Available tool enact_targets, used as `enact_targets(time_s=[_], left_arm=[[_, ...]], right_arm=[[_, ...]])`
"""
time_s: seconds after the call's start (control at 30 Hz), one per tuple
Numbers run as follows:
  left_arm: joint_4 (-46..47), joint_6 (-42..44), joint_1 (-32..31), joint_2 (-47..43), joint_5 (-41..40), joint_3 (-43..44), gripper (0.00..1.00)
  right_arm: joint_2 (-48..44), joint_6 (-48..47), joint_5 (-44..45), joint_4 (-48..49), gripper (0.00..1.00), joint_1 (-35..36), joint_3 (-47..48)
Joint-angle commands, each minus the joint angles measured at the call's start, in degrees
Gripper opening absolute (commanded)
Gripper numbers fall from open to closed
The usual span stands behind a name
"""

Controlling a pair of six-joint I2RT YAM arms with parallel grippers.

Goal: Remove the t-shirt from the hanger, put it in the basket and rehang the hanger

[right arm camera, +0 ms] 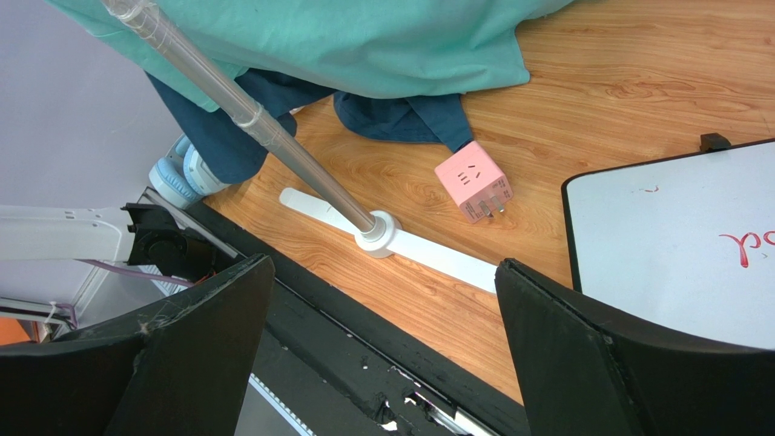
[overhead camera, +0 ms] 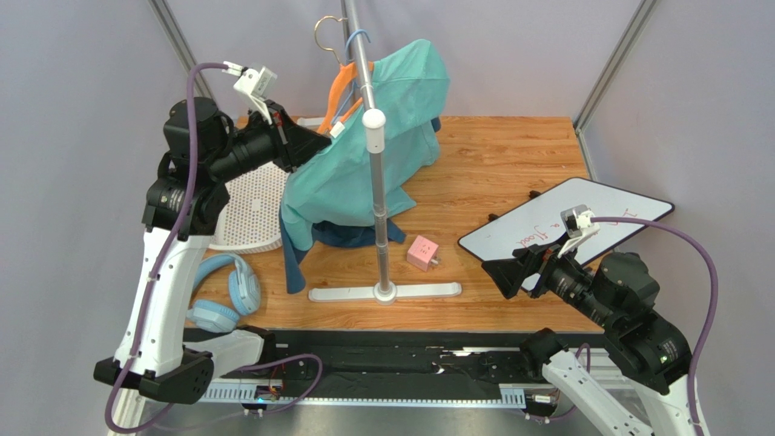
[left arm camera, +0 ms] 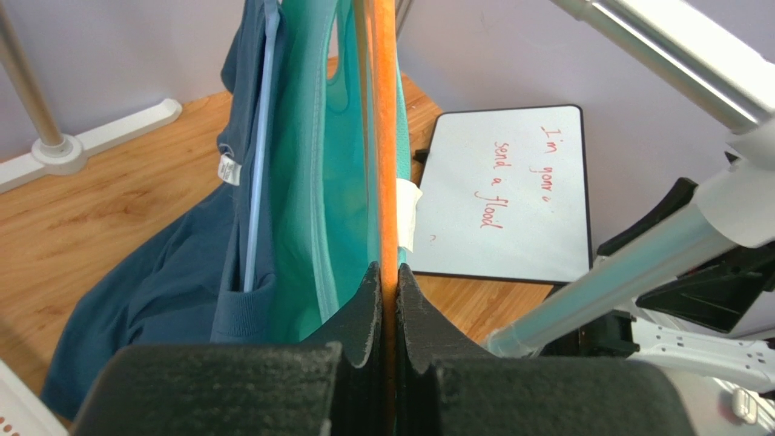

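wide-open right end effector (right arm camera: 384, 272) with black fingers at the frame's bottom, teal cotton t-shirt (right arm camera: 364, 41) draped above dark blue garment (right arm camera: 400, 116), silver metal pole (right arm camera: 246, 113) on flat white base (right arm camera: 427, 254), pink cube plug adapter (right arm camera: 473, 182) on wooden counter (right arm camera: 637, 82), black-framed whiteboard (right arm camera: 673, 245) at right

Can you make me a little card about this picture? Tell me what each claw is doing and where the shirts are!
left claw: shut, pinching the orange hanger
right claw: wide open, holding nothing, high above the table near the whiteboard
teal t-shirt: draped on the orange hanger, up on the rack
dark blue shirt: hanging under the teal one, reaching the table
also on the table: pink plug cube, blue headphones
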Motion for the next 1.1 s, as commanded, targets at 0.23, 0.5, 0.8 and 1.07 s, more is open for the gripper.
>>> enact_targets(time_s=[0.23, 0.5, 0.8, 1.07], left_arm=[[2.96, -1.14, 0.13, -15.81, -2.21, -8.13, 0.00], [3.84, 1.84, 0.13, -28.74, -1.76, -23.17, 0.00], [9.45, 1.67, 0.13, -24.01, 8.25, -30.56, 0.00], [18.32, -1.32, 0.13, -18.48, 12.29, -38.03, 0.00]], right_arm=[[-0.54, -0.11, -0.35, 1.23, 1.00, 0.18, -0.60], [1.65, 0.94, -1.32, 5.36, 1.00, 0.18, -2.80], [9.82, 1.82, -2.38, 13.62, 0.98, 0.10, -2.19], [18.08, -1.07, -0.71, 20.02, 0.96, 0.18, 1.07]])
